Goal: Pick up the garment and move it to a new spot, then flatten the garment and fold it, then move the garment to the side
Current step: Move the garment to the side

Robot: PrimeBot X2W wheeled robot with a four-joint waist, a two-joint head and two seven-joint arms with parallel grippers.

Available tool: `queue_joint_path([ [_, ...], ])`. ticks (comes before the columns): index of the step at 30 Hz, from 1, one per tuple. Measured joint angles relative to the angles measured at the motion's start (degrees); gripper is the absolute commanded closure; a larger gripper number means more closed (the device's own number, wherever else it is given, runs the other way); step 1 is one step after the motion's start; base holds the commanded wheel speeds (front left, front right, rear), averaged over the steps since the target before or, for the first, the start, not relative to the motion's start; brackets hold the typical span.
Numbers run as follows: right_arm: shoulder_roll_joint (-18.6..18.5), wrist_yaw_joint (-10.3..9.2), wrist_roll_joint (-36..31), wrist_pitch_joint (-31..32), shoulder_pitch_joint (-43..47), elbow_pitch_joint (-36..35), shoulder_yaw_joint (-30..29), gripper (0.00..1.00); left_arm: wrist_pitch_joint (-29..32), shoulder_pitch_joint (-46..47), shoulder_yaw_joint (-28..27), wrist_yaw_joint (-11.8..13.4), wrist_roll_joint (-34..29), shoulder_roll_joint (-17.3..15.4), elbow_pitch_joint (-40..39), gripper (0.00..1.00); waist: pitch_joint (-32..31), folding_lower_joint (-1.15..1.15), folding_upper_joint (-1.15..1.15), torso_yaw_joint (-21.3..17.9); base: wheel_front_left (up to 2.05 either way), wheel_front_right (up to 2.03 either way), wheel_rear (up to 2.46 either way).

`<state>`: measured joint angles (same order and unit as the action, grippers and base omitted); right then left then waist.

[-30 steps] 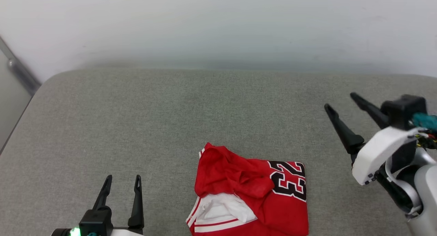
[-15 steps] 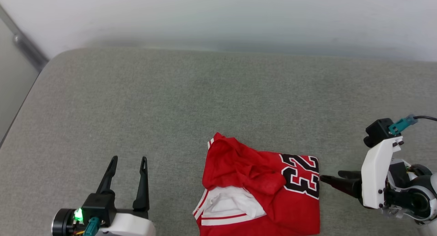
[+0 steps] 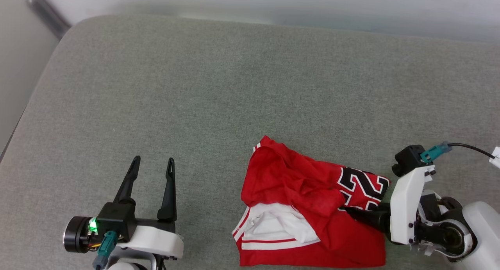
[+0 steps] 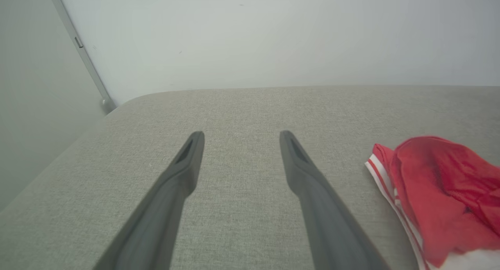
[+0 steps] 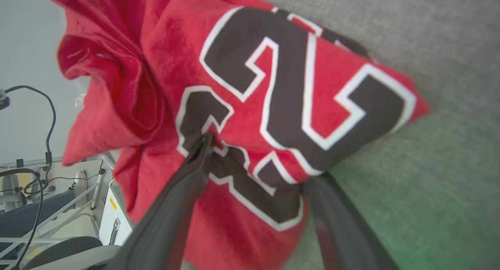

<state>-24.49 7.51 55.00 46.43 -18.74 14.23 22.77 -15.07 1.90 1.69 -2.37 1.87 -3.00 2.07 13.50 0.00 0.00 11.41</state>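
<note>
Garment (image 3: 308,207) is bunched at near right of the grey cushion (image 3: 195,86). Right gripper (image 5: 258,160) jaws are held apart, 1 finger on the numerals, 1 under the edge. Risk: only 1 layer gets pinched, so the rest is dragged or dropped. Left gripper (image 3: 153,164) is spread, well apart.

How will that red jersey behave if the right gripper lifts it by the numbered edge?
Probably floppy: the garment lies in soft crumpled folds, so it should drape and hang from the right gripper. Likely light, being thin fabric. Its loose folds may unfurl or drag on the grey cushion.
</note>
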Motion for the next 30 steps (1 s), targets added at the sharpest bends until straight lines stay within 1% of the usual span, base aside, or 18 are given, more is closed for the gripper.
queue_joint_path([
  [5,0.1,0.05,0.0,-1.4,-1.2,1.3,2.4,0.0,0.0,0.9,0.1,0.0,0.2,0.0,0.1,0.0,1.4,0.0,0.0,0.7,0.0,0.0,0.0],
  [6,0.1,0.05,0.1,-1.8,-1.3,1.5,2.8,0.05,0.0,0.9,0.1,0.0,0.3,0.0,0.1,0.0,1.6,0.0,0.0,0.7,0.0,0.0,0.0],
  [7,0.0,0.05,0.2,-2.1,-1.4,1.6,3.2,0.59,0.0,1.0,0.2,0.0,0.3,0.0,0.2,0.0,1.7,0.0,0.0,0.8,0.0,0.0,0.0],
  [8,-0.1,0.05,0.4,-2.4,-1.6,1.7,3.7,1.0,0.0,1.1,0.2,0.0,0.3,0.0,0.2,0.0,1.8,0.0,0.0,0.9,0.0,0.0,0.0],
  [13,-1.0,0.02,1.5,-4.4,-2.5,1.3,6.9,1.0,0.0,1.5,0.4,0.1,0.3,0.1,0.5,0.0,1.3,0.0,0.0,0.8,0.0,0.0,0.0],
  [18,-3.0,0.0,2.1,-6.8,-3.9,-0.7,9.8,1.0,0.0,0.5,0.1,0.4,0.3,0.1,1.0,0.0,-1.1,0.0,0.0,0.5,0.0,0.0,0.0],
  [24,-7.8,-0.01,1.8,-7.6,-7.5,-6.4,14.2,1.0,0.0,-2.0,-0.5,0.9,0.3,0.1,0.7,0.0,-4.5,0.0,0.0,-1.6,0.0,0.0,0.0],
  [30,-13.5,-0.01,0.7,-6.5,-11.8,-12.6,18.0,1.0,0.0,-4.1,-1.6,1.0,0.4,0.1,0.1,0.0,-6.2,0.0,0.0,-6.4,0.0,0.0,0.0],
])
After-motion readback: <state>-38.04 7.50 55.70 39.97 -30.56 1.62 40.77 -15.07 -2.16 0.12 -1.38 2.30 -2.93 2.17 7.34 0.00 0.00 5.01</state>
